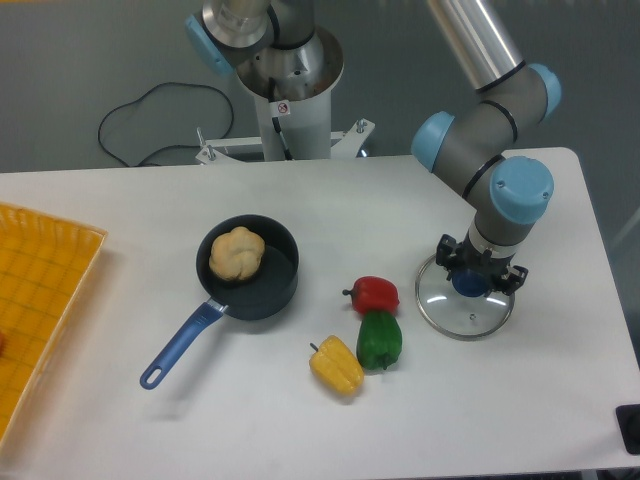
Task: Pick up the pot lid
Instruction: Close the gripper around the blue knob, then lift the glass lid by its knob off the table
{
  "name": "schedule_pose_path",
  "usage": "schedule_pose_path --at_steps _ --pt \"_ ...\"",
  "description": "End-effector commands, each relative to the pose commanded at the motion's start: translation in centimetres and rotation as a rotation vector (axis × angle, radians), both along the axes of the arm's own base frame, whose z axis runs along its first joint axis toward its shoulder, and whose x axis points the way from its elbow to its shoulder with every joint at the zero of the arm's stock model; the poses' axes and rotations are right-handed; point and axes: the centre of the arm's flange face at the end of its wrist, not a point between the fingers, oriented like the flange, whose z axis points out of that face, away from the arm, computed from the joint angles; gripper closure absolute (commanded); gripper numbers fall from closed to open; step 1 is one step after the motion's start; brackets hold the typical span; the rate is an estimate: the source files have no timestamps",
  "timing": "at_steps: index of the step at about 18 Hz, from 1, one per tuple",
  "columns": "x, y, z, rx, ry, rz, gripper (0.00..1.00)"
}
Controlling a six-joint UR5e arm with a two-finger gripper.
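At the near right corner we see a black object [628,425], cut by the picture border. Next, on the white table [250,410], we find a yellow pepper [338,366], and to the right of it, a little farther, a green pepper [380,342]. Just behind the green one is a red pepper [374,296].

At the same depth, on the right, the glass lid [462,322] lies flat on the table. The gripper [481,272] is above it, pointing down, around the place of the blue knob [470,284]. The gripper itself covers its tips, so we cannot tell if they are spread or if they pinch the knob.

On the left we see an orange crate [45,300]. Between it and the peppers is a black pan [265,298], its blue handle [183,345] pointing to the near left. Inside the pan rests one light brown, rounded thing [237,254]. Farthest, behind the table, we notice a black cable [150,91] on the dark floor.
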Motion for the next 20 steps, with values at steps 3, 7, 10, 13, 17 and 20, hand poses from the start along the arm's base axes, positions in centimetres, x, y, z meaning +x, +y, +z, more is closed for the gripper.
schedule_pose_path --at_steps 3,7,10,13,17,20 --pt "0.0 0.0 0.6 0.002 0.006 0.0 0.45" --pt "0.5 -0.1 2.5 0.011 0.02 0.0 0.45" --pt "1.4 0.2 4.1 0.002 0.004 -0.011 0.45" --pt "2.2 0.0 6.1 -0.008 -0.018 -0.012 0.45" --pt "3.1 0.7 8.7 -0.015 -0.035 -0.029 0.45" --pt "3.3 1.0 10.6 -0.025 -0.056 -0.037 0.45"
